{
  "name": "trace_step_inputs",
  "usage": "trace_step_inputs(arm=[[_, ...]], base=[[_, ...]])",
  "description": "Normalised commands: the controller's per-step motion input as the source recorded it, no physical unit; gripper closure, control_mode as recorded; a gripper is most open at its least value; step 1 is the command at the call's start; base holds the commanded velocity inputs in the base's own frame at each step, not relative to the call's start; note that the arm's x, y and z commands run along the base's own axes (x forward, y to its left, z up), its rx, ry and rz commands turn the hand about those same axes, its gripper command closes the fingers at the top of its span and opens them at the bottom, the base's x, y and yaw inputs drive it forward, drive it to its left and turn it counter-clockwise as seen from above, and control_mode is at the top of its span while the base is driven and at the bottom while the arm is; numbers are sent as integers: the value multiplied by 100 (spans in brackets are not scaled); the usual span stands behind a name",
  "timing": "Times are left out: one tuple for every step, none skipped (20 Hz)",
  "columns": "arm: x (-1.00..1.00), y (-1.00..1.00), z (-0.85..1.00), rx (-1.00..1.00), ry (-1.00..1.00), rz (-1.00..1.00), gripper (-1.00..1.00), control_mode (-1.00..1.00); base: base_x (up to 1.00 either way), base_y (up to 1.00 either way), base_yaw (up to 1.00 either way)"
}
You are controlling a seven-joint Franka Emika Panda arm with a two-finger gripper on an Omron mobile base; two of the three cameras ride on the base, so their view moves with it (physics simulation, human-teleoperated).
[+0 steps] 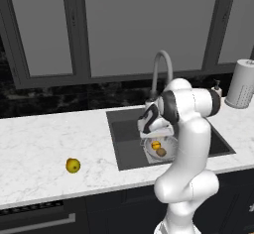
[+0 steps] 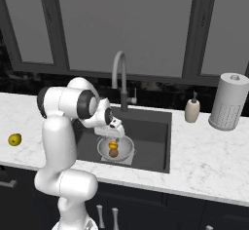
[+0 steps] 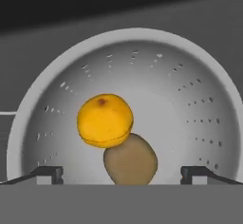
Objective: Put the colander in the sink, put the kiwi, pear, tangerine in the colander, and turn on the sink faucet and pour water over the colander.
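1. The gripper [image 3: 121, 173] hangs over the colander [image 3: 190, 80], fingers spread wide apart, grasping nothing.
2. The colander sits in the sink [image 2: 151, 126], near its front edge.
3. In the hand view the tangerine [image 3: 105, 120] lies mid-bowl, touching the kiwi [image 3: 131, 160] at its five o'clock.
4. The pear [image 1: 73, 165] rests on the counter [image 1: 39, 139], well off at the sink's nine o'clock.
5. The faucet [image 2: 120, 78] arches up at the sink's twelve o'clock.
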Motion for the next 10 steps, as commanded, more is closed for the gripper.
trace_step_inputs(arm=[[-52,7,71,5,0,0,-100,-100],[-53,9,70,3,0,0,-100,-100],[-57,12,68,1,0,0,-100,-100],[-59,17,67,0,0,0,-100,-100],[-57,19,68,0,0,0,-100,-100],[-54,22,69,0,0,0,-100,-100],[-54,21,71,0,0,0,-100,-100],[-55,21,69,0,0,0,-100,-100],[-58,23,69,0,0,0,-100,-100],[-60,24,67,0,0,0,-100,-100]], base=[[0,0,0],[0,0,0],[0,0,0],[0,0,0],[0,0,0],[0,0,0],[0,0,0],[0,0,0],[0,0,0],[0,0,0]])
